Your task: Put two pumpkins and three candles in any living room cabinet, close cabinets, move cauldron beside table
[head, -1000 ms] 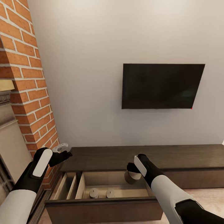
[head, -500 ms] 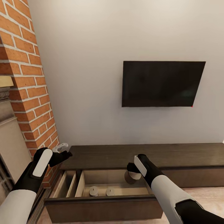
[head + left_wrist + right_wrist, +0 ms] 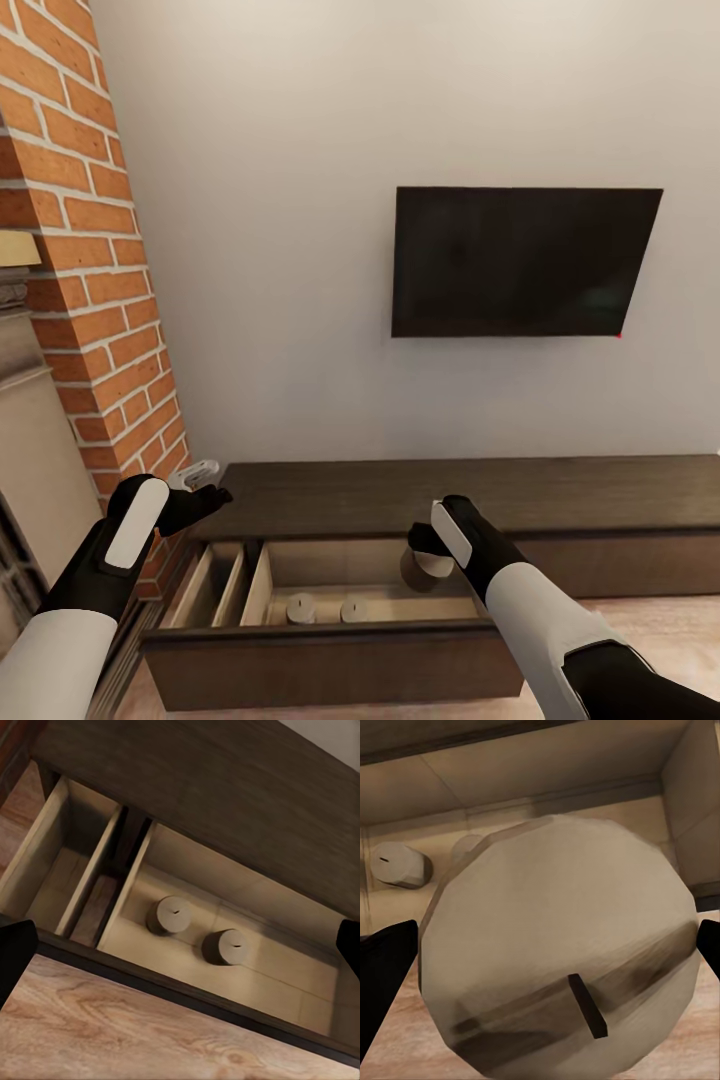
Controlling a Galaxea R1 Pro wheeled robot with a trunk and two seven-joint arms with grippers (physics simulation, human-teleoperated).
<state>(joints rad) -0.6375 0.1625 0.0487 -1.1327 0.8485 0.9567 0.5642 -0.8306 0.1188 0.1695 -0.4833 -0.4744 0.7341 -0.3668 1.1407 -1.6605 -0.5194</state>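
Head view: third candle [image 3: 428,567] clamped in right gripper [image 3: 424,556] above open cabinet [image 3: 330,640] drawer, two candles [image 3: 301,608] inside at 9 o'clock; left gripper [image 3: 200,478] spread, idle; next: lower, release.

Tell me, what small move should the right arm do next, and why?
Probably lower it, then open the right claw. It holds the third candle above the open drawer, where two candles already stand, with bare floor beside them.
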